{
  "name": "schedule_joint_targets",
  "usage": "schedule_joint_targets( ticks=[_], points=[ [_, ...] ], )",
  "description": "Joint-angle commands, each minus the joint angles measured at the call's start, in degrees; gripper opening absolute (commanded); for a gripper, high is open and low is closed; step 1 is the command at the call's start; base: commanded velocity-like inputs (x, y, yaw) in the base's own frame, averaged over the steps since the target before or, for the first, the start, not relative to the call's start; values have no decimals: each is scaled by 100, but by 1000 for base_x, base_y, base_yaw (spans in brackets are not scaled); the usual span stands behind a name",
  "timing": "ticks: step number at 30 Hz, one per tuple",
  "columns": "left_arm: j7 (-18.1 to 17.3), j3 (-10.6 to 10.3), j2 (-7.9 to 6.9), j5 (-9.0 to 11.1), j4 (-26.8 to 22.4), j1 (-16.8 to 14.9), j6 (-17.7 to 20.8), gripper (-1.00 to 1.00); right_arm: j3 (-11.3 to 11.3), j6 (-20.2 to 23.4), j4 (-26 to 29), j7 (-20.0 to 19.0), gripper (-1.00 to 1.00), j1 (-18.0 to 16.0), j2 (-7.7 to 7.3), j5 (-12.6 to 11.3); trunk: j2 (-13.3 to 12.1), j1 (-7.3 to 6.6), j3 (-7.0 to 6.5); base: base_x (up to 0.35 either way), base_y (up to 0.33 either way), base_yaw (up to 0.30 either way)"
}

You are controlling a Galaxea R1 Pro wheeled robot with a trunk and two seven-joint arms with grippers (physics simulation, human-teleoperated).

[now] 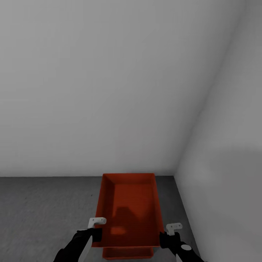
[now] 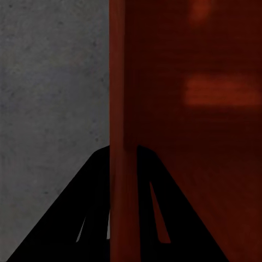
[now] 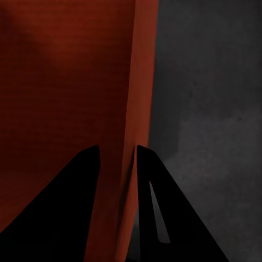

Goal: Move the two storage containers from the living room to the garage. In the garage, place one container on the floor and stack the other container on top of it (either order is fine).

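A rust-red open-top storage container [image 1: 129,207] hangs level in front of me, in the garage corner. My left gripper [image 1: 96,233] is shut on its left wall [image 2: 123,109], one finger on each side. My right gripper [image 1: 166,237] is shut on the right wall [image 3: 134,98] in the same way. Under the near end of the held box, a strip of the second storage container [image 1: 127,253] shows lower down; most of it is hidden by the held one. The dark grey concrete floor [image 1: 43,211] lies below both.
Plain white-grey walls meet in a corner [image 1: 176,171] just beyond the containers. The right wall [image 1: 225,182] runs close along the right arm. Open concrete stretches away on the left side [image 2: 49,82].
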State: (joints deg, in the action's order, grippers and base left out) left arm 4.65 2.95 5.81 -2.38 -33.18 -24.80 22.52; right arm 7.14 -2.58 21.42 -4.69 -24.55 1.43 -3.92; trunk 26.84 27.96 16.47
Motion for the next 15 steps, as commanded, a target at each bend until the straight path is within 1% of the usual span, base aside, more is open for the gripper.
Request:
schedule_joint_targets(
  ticks=[1, 15],
  points=[
    [36, 127, 9, -44, -13, -8, 50, -100, 332, -23, 12, -15, -100, 3, -3, -13, 9, 2, 9, -5, 0, 0],
    [36, 127, 8, -44, -13, -8, 51, -100, 333, -24, 12, -15, -100, 3, -3, -13, 9, 2, 9, 0, 0, 0]
  ],
)
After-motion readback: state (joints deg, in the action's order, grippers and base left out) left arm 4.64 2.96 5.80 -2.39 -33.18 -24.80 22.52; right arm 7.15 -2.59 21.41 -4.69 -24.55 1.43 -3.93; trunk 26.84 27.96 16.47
